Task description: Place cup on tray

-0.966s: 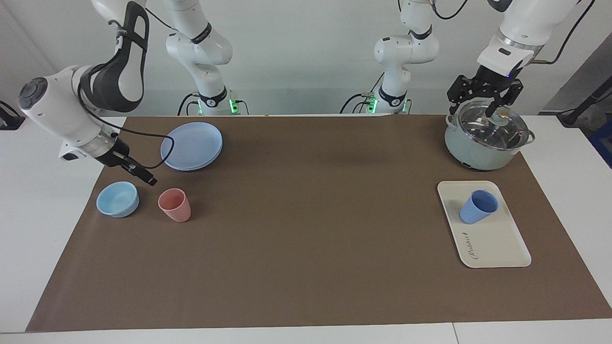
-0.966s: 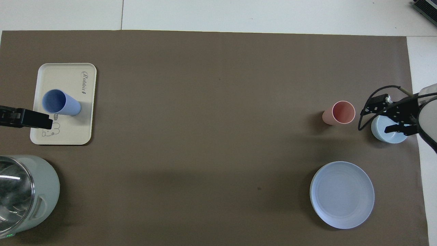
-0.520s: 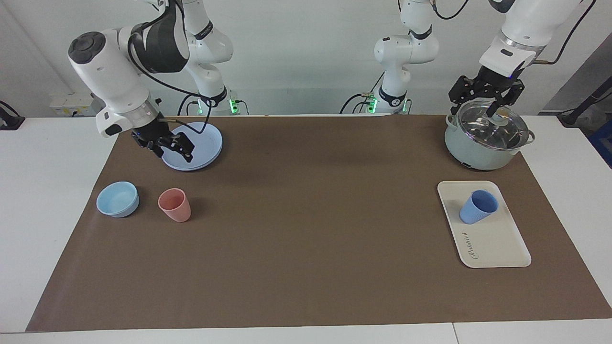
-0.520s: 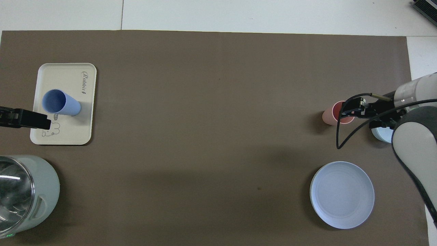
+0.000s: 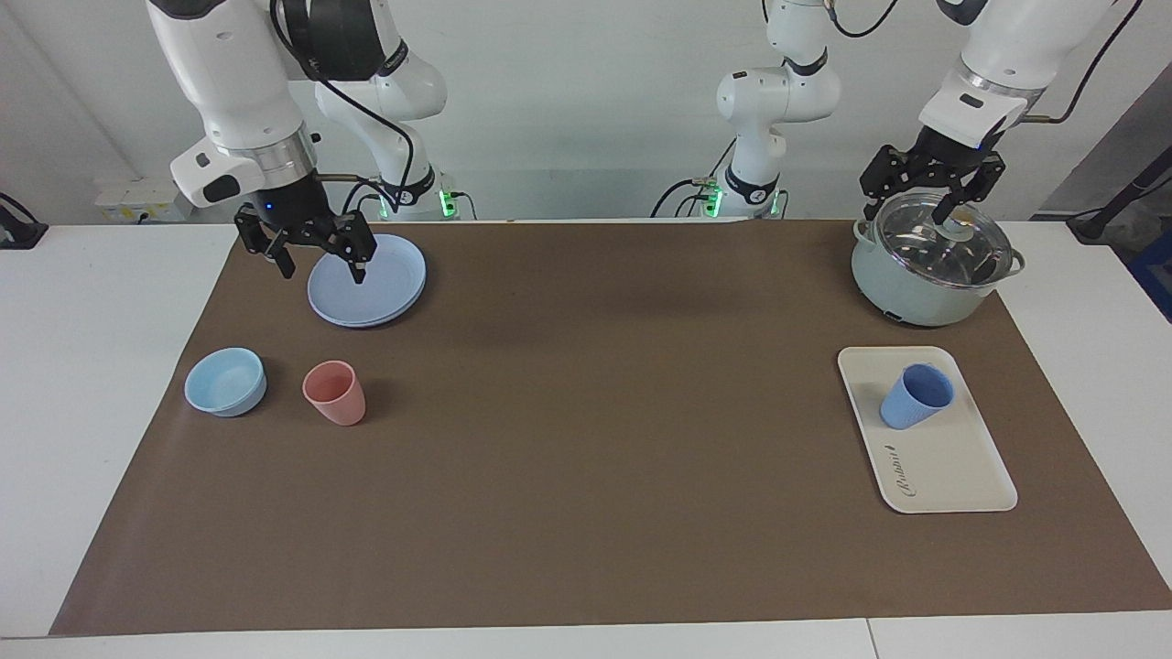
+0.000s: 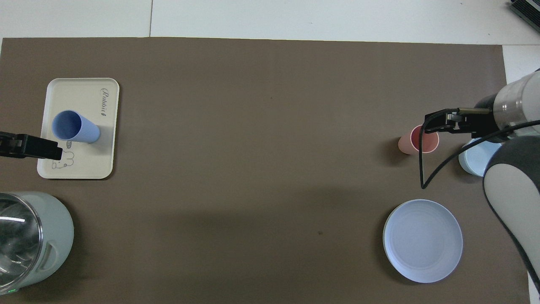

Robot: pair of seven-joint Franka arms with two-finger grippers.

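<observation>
The periwinkle-blue cup (image 5: 916, 395) stands on the cream-white tray (image 5: 952, 471), on the half nearer to the robots. It also shows in the overhead view (image 6: 75, 126) on the tray (image 6: 84, 166). No gripper touches it. My left gripper (image 5: 927, 197) is open and hangs high above the tray; its tip shows in the overhead view (image 6: 42, 147). My right gripper (image 5: 320, 265) is open and empty, raised high over the pink cup. In the overhead view it (image 6: 443, 122) shows above the pink cup.
A pale green pot with a glass lid (image 5: 929, 265) stands nearer to the robots than the tray. At the right arm's end are stacked blue plates (image 5: 366, 279), a salmon-pink cup (image 5: 334, 392) and a light-blue bowl (image 5: 225, 381).
My right arm has swung up from low beside the bowl and pink cup to a raised pose over the pink cup. The left gripper has barely moved. The cup and tray are unmoved.
</observation>
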